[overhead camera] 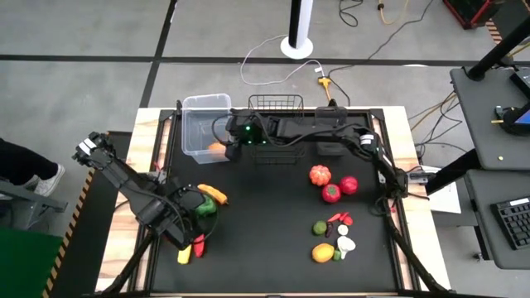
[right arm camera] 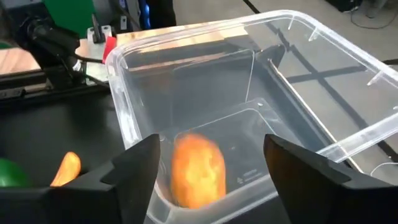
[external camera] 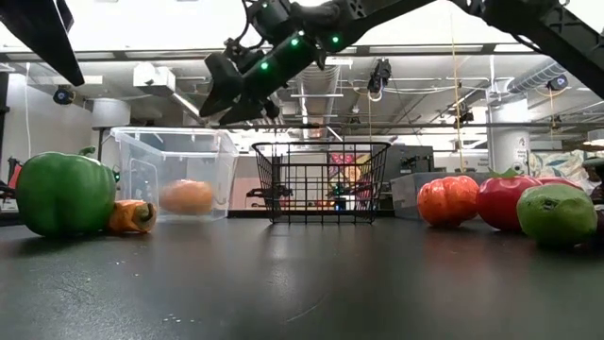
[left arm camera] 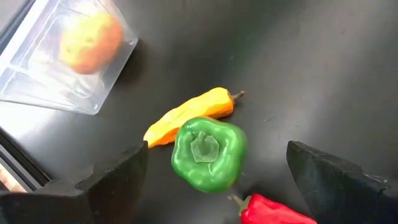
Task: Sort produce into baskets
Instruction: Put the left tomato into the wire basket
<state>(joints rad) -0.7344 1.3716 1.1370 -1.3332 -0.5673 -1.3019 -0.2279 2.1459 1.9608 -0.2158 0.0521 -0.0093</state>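
Note:
My right gripper (right arm camera: 211,140) hangs open over the near end of the clear tub (overhead camera: 205,122), well above its rim in the low view. An orange fruit (right arm camera: 198,169) lies on the tub's floor below the fingers, apart from them. My left gripper (left arm camera: 217,152) stands open above a green pepper (left arm camera: 208,152), which rests on the black table near the left edge; its fingers stand on either side of the pepper without touching it. An orange-yellow pepper (left arm camera: 189,112) lies against the green one, and a red chili (left arm camera: 273,211) lies close by.
A black wire basket (overhead camera: 275,124) stands beside the tub at the far edge, with a small dark bin (external camera: 408,195) to its right. Red, green, yellow and white produce (overhead camera: 331,192) lies on the table's right half. A red and a yellow piece (overhead camera: 190,248) lie near the left front.

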